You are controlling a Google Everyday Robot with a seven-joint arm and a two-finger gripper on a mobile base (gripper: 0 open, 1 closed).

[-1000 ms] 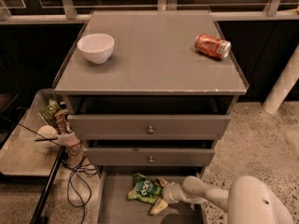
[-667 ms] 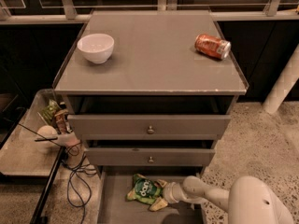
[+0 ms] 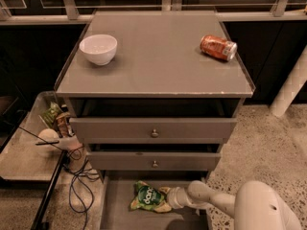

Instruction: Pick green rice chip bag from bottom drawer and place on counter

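The green rice chip bag (image 3: pixel 145 197) lies crinkled in the open bottom drawer (image 3: pixel 117 214), towards its back, with its dark green label facing up. My gripper (image 3: pixel 165 201) reaches into the drawer from the right and is against the bag's right edge. My white arm (image 3: pixel 211 200) runs off to the lower right. The counter (image 3: pixel 153 66) is the grey top of the cabinet above.
A white bowl (image 3: pixel 98 48) stands at the counter's back left and an orange soda can (image 3: pixel 218 48) lies at its back right. Two upper drawers (image 3: pixel 154 128) stick out slightly. A low side table (image 3: pixel 24 152) with snacks and cables (image 3: pixel 79 186) is at the left. A white post (image 3: pixel 290 87) is at the right.
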